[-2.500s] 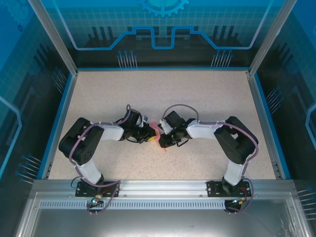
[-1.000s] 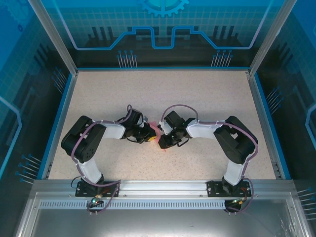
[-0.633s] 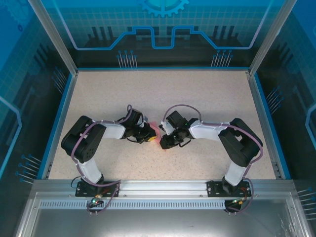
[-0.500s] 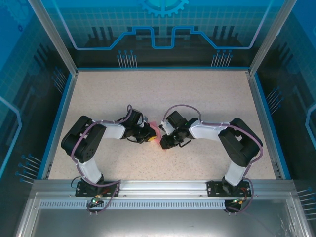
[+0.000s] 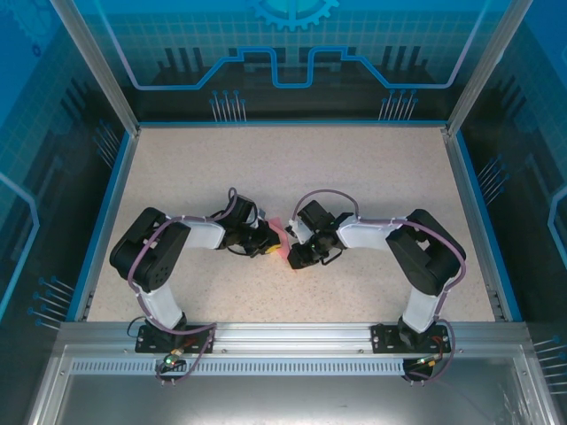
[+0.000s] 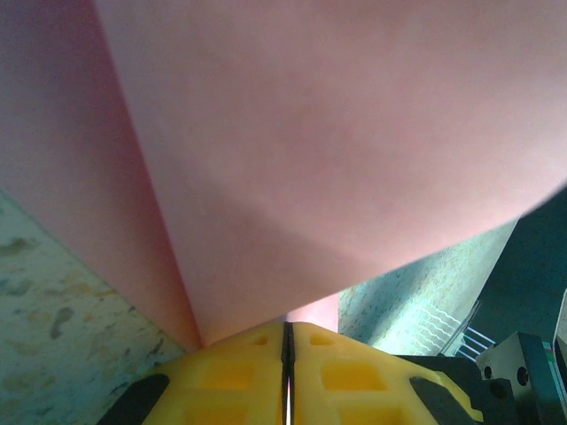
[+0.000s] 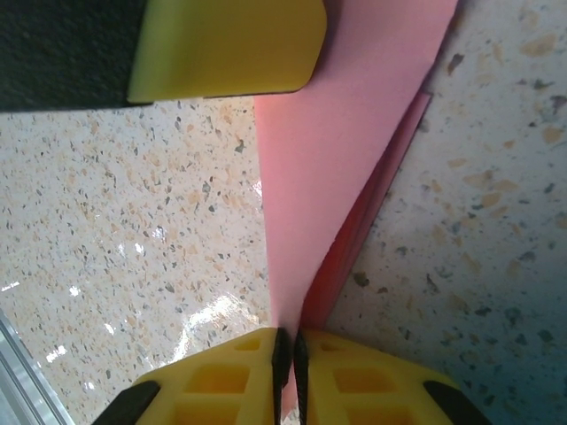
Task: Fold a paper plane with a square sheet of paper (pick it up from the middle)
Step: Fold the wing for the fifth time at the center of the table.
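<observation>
Sheet of paper [image 5: 277,232] is near the middle of the table [image 5: 292,168], already creased into 2 layers and held between my 2 grippers. Left gripper [image 6: 287,354] is clamped tight on 1 edge, right gripper [image 7: 288,354] pinched on the other. The only change in the last second: my right elbow swung out toward the table's right side and came back, and the paper barely shifted. I reckon I'm just tightening this fold, so the plane's far from done.

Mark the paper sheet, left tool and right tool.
paper sheet [image 7: 345,133], right wrist view, flat face
left tool [image 6: 286,354], left wrist view, seam between fingertips
right tool [image 7: 288,354], right wrist view, seam between fingertips
</observation>
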Action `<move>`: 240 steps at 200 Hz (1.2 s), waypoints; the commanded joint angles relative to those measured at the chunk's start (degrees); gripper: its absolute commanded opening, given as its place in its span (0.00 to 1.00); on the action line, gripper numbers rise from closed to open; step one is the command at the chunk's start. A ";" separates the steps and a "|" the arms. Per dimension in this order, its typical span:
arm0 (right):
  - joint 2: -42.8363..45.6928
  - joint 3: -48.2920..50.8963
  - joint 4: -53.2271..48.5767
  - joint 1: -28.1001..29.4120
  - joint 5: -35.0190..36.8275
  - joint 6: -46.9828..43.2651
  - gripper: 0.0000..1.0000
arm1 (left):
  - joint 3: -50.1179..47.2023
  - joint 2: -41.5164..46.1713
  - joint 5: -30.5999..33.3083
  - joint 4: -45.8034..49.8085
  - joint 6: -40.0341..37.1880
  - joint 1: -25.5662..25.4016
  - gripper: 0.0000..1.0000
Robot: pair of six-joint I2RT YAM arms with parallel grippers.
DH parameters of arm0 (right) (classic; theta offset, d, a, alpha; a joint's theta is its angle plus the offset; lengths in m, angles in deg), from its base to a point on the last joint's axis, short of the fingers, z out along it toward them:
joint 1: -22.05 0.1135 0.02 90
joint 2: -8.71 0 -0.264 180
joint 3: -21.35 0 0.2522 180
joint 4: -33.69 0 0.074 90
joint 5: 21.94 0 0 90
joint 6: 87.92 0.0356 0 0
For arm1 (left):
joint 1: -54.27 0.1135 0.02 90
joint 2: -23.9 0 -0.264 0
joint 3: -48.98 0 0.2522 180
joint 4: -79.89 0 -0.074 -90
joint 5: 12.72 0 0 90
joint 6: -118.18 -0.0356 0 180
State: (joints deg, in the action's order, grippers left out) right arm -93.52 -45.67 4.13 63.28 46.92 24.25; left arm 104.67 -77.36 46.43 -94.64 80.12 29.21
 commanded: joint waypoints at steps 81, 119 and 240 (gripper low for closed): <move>10.03 -0.77 -0.48 2.07 5.60 2.76 0.19 | 1.24 -1.23 2.25 3.68 -1.93 -0.33 0.11; 3.86 -3.20 2.13 2.19 3.59 6.40 0.04 | 1.31 -1.42 2.31 3.89 -1.87 -0.26 0.11; -4.72 -7.72 -2.99 2.90 4.81 7.80 0.01 | 1.52 -1.59 3.48 4.82 -1.90 -0.33 0.11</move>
State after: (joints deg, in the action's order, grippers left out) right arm -96.78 -52.42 4.68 65.93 51.27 31.71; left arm 105.37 -77.42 47.07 -93.24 79.20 29.12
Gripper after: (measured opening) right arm 0.046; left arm 0.111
